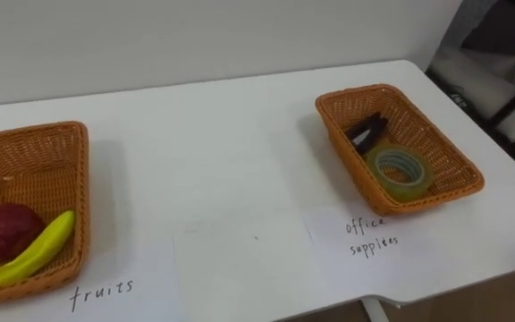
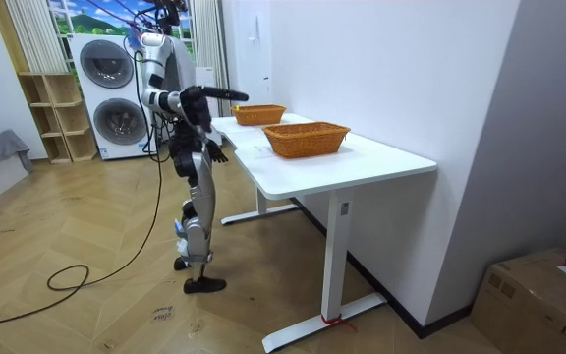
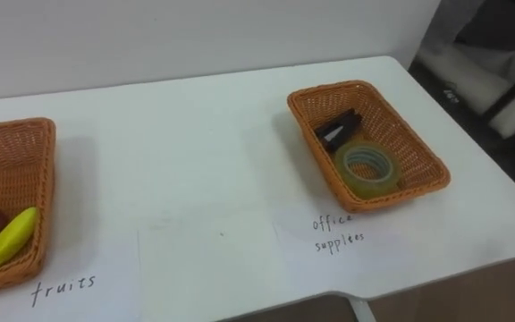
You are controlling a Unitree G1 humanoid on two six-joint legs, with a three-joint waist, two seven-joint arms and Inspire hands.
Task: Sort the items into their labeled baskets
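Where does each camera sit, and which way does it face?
Left eye view: on the robot's head, looking down at the white table, fruits basket and office basket.
Right eye view: beside it, same scene from slightly rightward.
Room view: off the table's end, facing along it; whole robot standing at its long side, one arm raised.
All share both baskets.

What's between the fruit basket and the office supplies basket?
Bare white table, with a blank sheet toward the front edge, seen in both eye views.
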